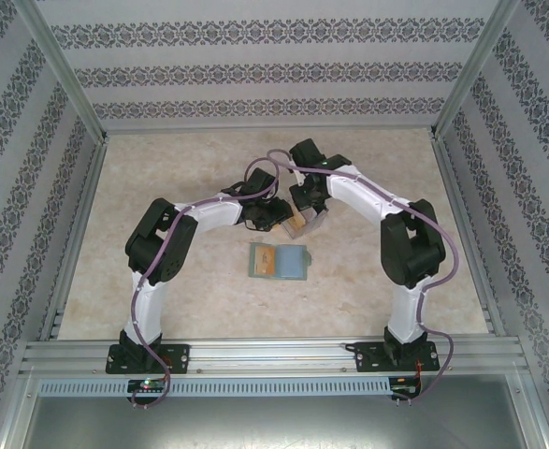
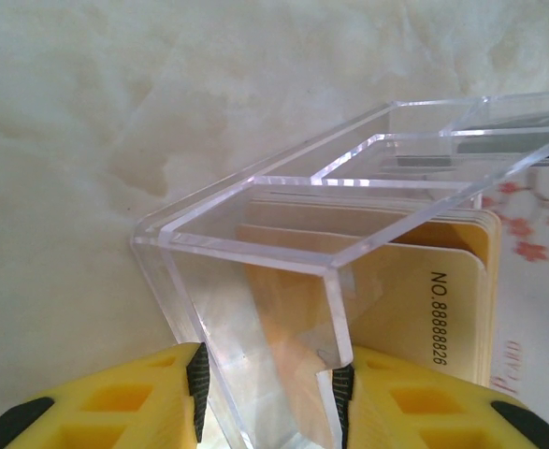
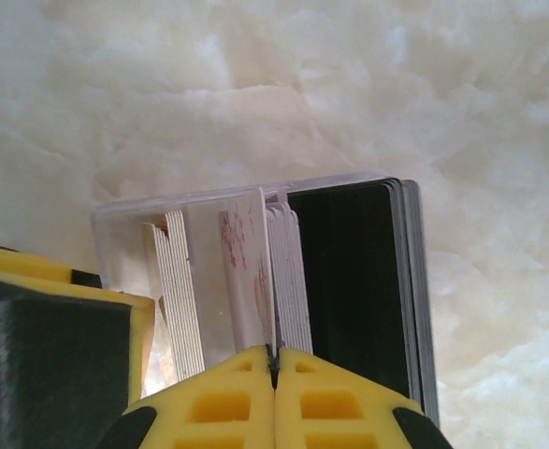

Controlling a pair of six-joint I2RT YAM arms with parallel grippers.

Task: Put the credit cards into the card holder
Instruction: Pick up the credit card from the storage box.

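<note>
While the card holder [image 1: 279,262] lies open on the table [image 1: 186,275], both arms meet at the clear box [image 1: 304,223] just beyond it; left gripper [image 2: 267,393] clamps the box wall, steadying the credit cards [image 2: 414,299]; right gripper [image 3: 274,360], closed tight, pinches one pale card [image 3: 241,281] edge-on; lift straight up, so neighbours stay down.

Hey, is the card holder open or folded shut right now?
Open. In the top view, the card holder lies spread flat on the table, its two halves showing side by side.
</note>
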